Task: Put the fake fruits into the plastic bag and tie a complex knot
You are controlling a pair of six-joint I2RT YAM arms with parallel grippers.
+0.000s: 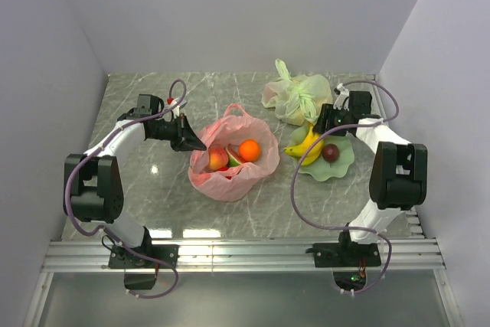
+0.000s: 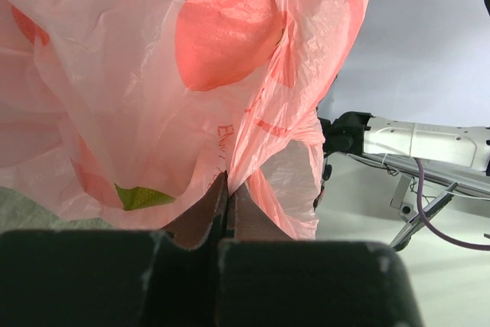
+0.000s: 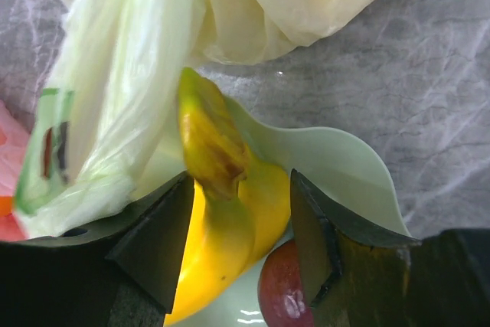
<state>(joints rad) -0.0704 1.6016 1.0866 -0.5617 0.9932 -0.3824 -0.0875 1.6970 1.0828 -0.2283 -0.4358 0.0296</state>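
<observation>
We are noting red print [image 2: 230, 137] on the plastic bag [image 1: 223, 186], mid-table, unreadable. Left gripper [image 2: 227, 183] is clamping its rim, jaws together. Right gripper [image 3: 241, 181] is straddling the bananas [image 3: 226, 243] on the plate [image 3: 341, 166]; we cannot tell whether it is gripping.

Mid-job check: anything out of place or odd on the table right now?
Nothing spilled. One oddity: the knotted pale green bag sags over the rim of the plate, right beside the bananas that the right gripper straddles; it could snag.
</observation>
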